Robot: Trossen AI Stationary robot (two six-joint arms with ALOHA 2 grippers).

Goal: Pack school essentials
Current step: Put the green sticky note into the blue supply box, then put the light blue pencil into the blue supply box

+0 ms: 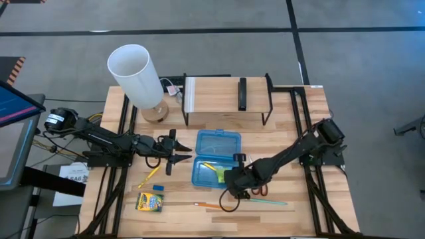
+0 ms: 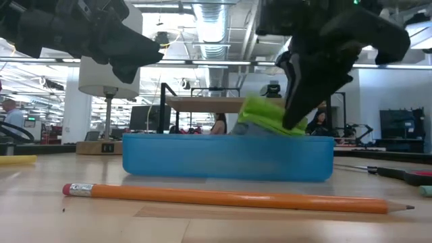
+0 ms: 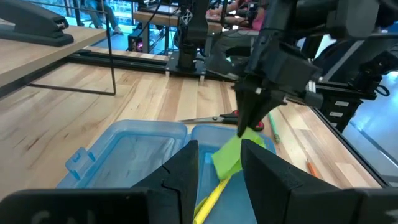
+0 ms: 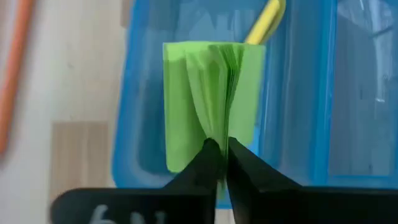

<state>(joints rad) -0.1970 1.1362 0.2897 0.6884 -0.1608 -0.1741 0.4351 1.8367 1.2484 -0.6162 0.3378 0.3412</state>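
The green sticky-note pad point(image 4: 211, 93) is in my right gripper point(image 4: 219, 144), over the near half of the open blue case point(image 1: 216, 143), where a yellow pencil point(image 1: 209, 166) lies. My left gripper point(image 3: 222, 144) is open and hovers just left of the case point(image 3: 124, 149), touching nothing. On the table lie the red-handled scissors point(image 1: 256, 192), an orange pencil point(image 2: 229, 197), a teal pen point(image 1: 271, 201), the crayon box point(image 1: 149, 202), another yellow pencil point(image 1: 150, 175) and a blue eraser point(image 1: 158, 188). My right gripper pinches the sticky-note pad between its two fingers at the middle of one edge point(image 4: 217, 134), coming from above and slanting down from the table's right. The sheets fan apart beyond the fingers. The pad point(image 2: 263, 115) hangs tilted at the case's rim; whether it touches the tray is hidden.
A white lamp point(image 1: 136, 73) stands at the far left. A wooden shelf rack point(image 1: 229, 96) holding a black stapler point(image 1: 242, 93) stands behind the case. Bare table lies near the front edge, to the right of the teal pen.
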